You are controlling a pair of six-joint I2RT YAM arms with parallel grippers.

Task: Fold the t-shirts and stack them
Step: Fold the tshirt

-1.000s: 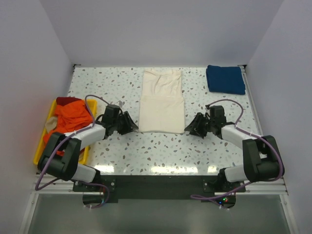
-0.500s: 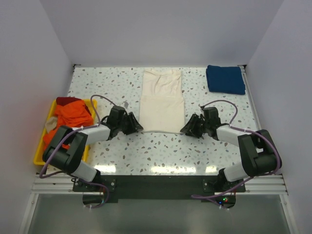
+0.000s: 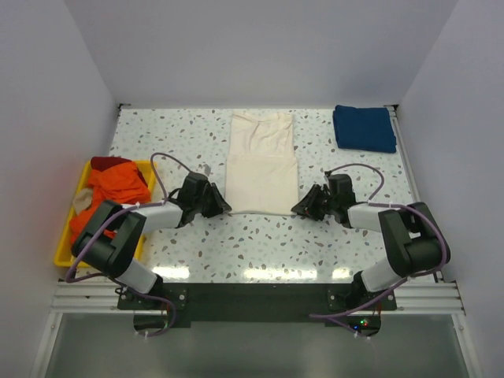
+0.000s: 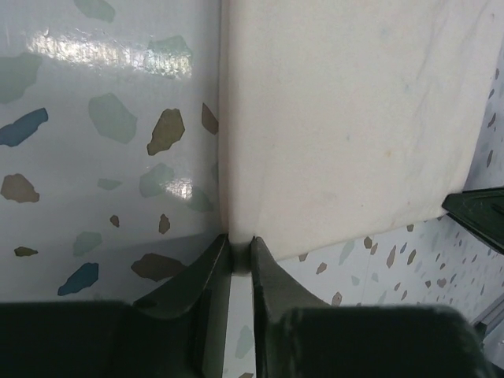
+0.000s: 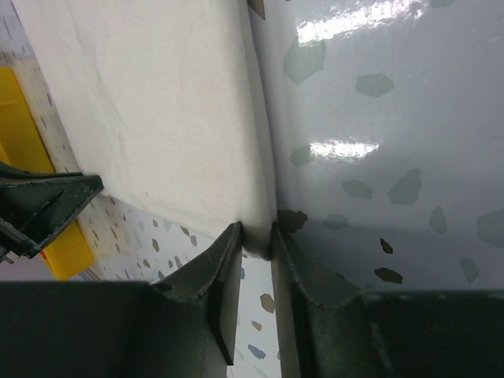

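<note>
The cream t-shirt (image 3: 261, 161) lies flat in the middle of the table, folded into a long strip. My left gripper (image 3: 223, 208) is shut on its near left corner; the left wrist view shows the cream t-shirt (image 4: 346, 118) pinched between the jaws of the left gripper (image 4: 240, 240). My right gripper (image 3: 300, 210) is shut on its near right corner, and in the right wrist view the right gripper (image 5: 257, 236) nips the cream t-shirt (image 5: 150, 102). A folded dark blue t-shirt (image 3: 363, 128) lies at the far right. Orange and red t-shirts (image 3: 116, 185) are heaped in the tray.
A yellow plastic tray (image 3: 63, 240) stands at the left edge of the table and also shows in the right wrist view (image 5: 31, 150). White walls enclose the speckled table (image 3: 260, 244) on three sides.
Both grippers have moved inward to the cream t-shirt's near corners and shut on them. The shirt's near edge still lies on the table.
</note>
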